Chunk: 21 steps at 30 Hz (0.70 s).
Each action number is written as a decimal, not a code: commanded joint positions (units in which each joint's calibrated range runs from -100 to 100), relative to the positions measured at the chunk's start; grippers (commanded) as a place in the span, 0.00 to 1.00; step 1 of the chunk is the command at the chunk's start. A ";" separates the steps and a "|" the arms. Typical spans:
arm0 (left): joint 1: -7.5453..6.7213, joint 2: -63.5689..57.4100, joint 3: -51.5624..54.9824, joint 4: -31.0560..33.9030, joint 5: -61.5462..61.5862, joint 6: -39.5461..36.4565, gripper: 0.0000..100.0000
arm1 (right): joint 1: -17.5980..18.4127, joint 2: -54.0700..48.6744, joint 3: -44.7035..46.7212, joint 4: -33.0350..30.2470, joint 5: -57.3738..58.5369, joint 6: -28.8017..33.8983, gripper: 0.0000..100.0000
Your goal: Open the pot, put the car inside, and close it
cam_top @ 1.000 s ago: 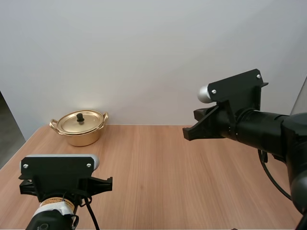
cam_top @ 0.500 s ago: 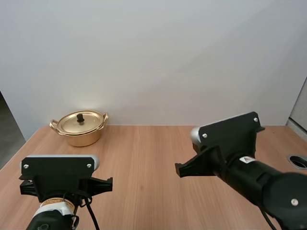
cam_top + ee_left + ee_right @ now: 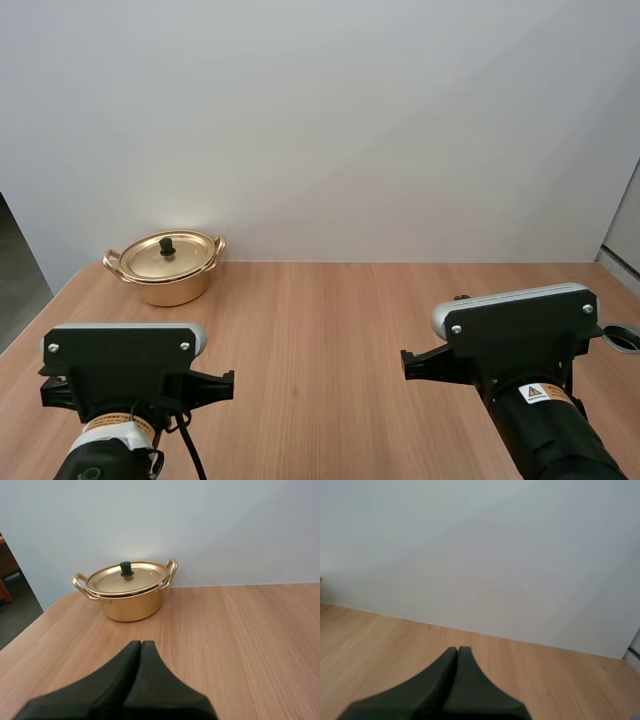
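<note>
A gold pot (image 3: 165,268) stands at the table's far left near the wall, its gold lid (image 3: 167,255) with a black knob (image 3: 167,244) resting on it. In the left wrist view the pot (image 3: 131,600) stands ahead of my left gripper (image 3: 141,644), well apart from it, lid (image 3: 127,577) in place. The left fingers lie together as one dark wedge with nothing between them. My right gripper (image 3: 457,650) is shut the same way, well above bare wood and pointing at the wall. My left arm (image 3: 125,372) sits at the near left, my right arm (image 3: 520,345) at the near right.
The wooden table (image 3: 320,320) runs back to a plain white wall. A round hole (image 3: 622,338) sits in the tabletop at the right edge. The table's left edge drops off just beside the pot.
My right arm has come down from its raised pose at the right and drawn back to the near right of the table. The left arm and the pot have not moved.
</note>
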 commanded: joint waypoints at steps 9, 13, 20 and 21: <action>-0.03 0.00 0.00 -0.01 0.08 -0.04 0.00 | 5.57 0.00 0.05 -26.87 17.13 28.40 0.00; -0.03 0.00 0.00 -0.01 0.08 -0.04 0.00 | 5.57 0.00 0.05 -28.91 16.48 30.81 0.00; -0.03 0.00 0.00 -0.01 0.08 -0.04 0.00 | 5.57 0.00 0.05 -38.02 15.95 42.13 0.00; -0.03 0.00 0.00 -0.01 0.08 -0.04 0.00 | 5.57 0.00 0.05 -40.86 16.18 47.11 0.00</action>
